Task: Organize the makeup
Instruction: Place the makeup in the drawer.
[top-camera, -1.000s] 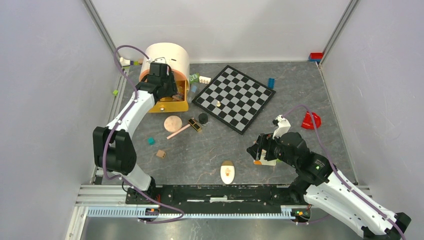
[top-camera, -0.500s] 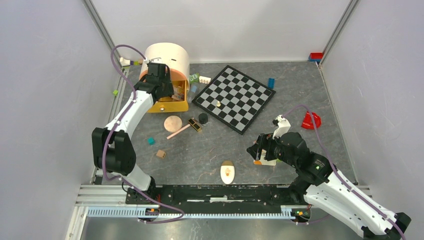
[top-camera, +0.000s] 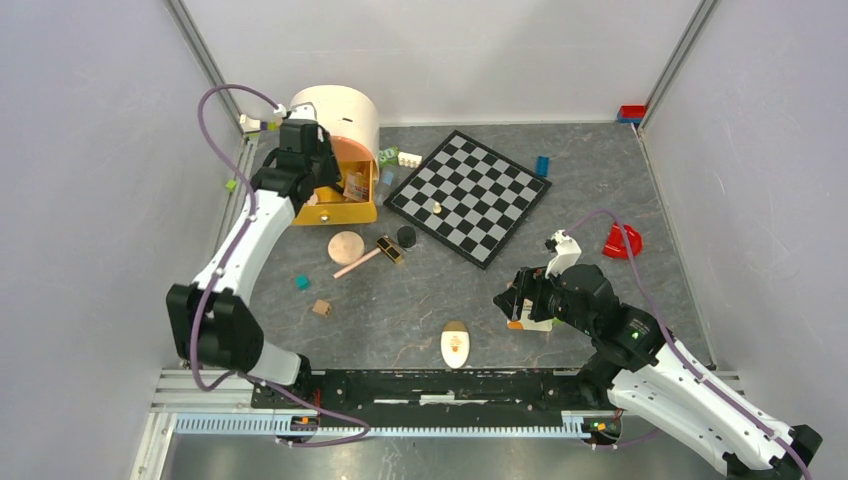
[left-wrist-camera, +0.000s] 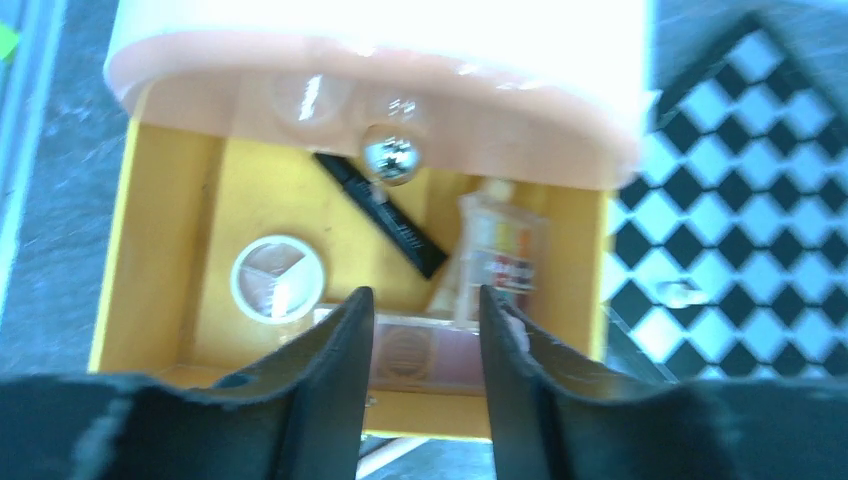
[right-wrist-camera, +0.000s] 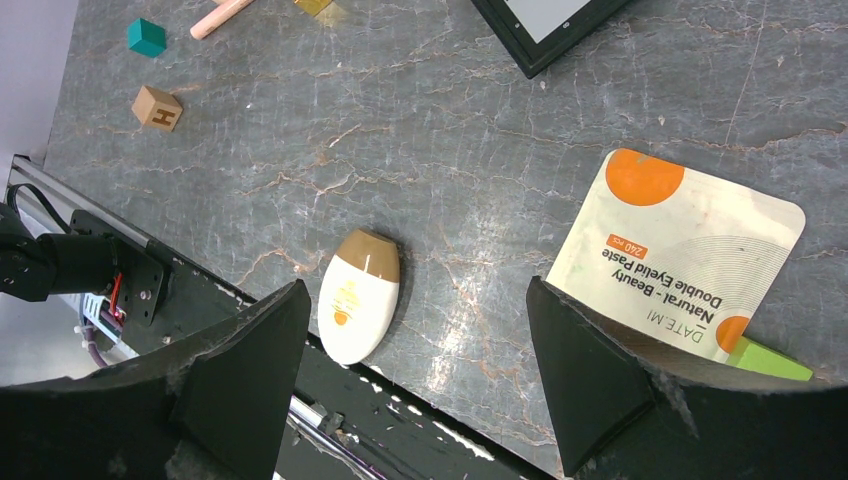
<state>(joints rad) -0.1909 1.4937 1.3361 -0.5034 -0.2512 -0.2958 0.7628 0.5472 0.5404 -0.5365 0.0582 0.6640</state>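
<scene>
**Caller:** Left side first. What have you got?

**Me:** My left gripper (left-wrist-camera: 423, 300) hangs over the yellow drawer (left-wrist-camera: 160, 250) of the peach case (top-camera: 335, 110), far left on the table (top-camera: 420, 300). The jaws are parted with nothing between them. Down in the drawer a black pencil (left-wrist-camera: 385, 215) lies on the slant, far-left to near-right. A round white pot (left-wrist-camera: 277, 280) sits to its left. A printed packet (left-wrist-camera: 497, 250) lies on the right, long axis near to far. A pink palette (left-wrist-camera: 400, 350) lies along the near wall.

**Caller:** And the right?

**Me:** My right gripper (right-wrist-camera: 415, 290) hovers wide open and empty, near right. The cream oval (right-wrist-camera: 360, 295) lies near its left finger, long axis near to far, brown cap pointing far. The white-orange sachet (right-wrist-camera: 680, 255) lies flat by the other finger, its longer side roughly left to right and a little skewed, one corner over a green brick (right-wrist-camera: 770, 360).

**Caller:** Anything loose mid-table?

**Me:** The round peach compact (top-camera: 346, 246) lies just near of the drawer. Beside it the pink brush (top-camera: 357, 264) lies diagonally, near-left to far-right, short of the chessboard (top-camera: 470, 195).
</scene>
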